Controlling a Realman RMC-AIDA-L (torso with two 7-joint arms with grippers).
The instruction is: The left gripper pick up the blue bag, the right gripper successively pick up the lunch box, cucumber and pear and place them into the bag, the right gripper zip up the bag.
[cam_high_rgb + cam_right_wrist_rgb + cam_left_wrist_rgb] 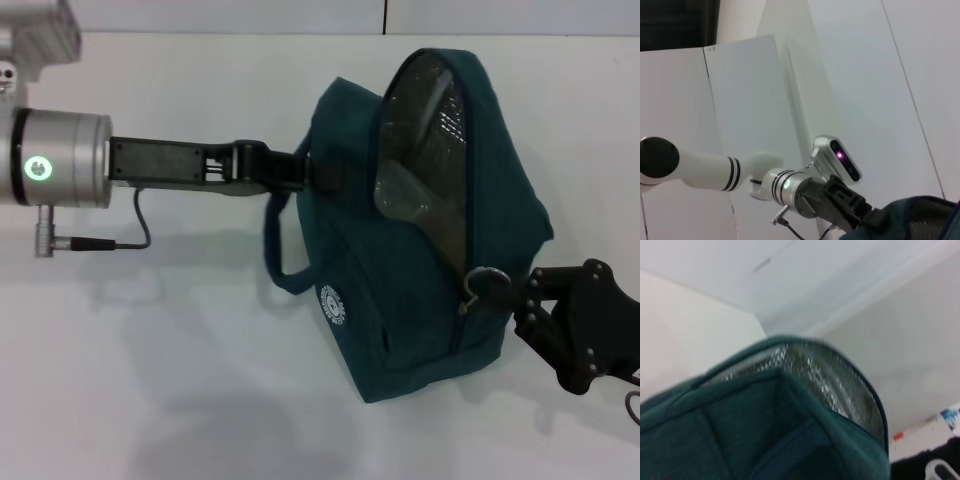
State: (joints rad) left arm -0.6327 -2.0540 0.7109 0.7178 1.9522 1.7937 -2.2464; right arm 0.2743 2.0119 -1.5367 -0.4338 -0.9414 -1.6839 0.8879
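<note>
On the blue bag (420, 230), white round logo (335, 303)

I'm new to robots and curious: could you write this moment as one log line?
left gripper: shut on blue bag | right gripper: at ring zip pull | zip: partly open, foil lining showing

We see a large dark teal-green fabric lunch bag (420, 300) with crinkled silver foil lining (430, 140) and a small white round logo (334, 303). Both the left gripper (300, 172) and right gripper (515, 295) are black, over a plain white tabletop (150, 380).
</note>
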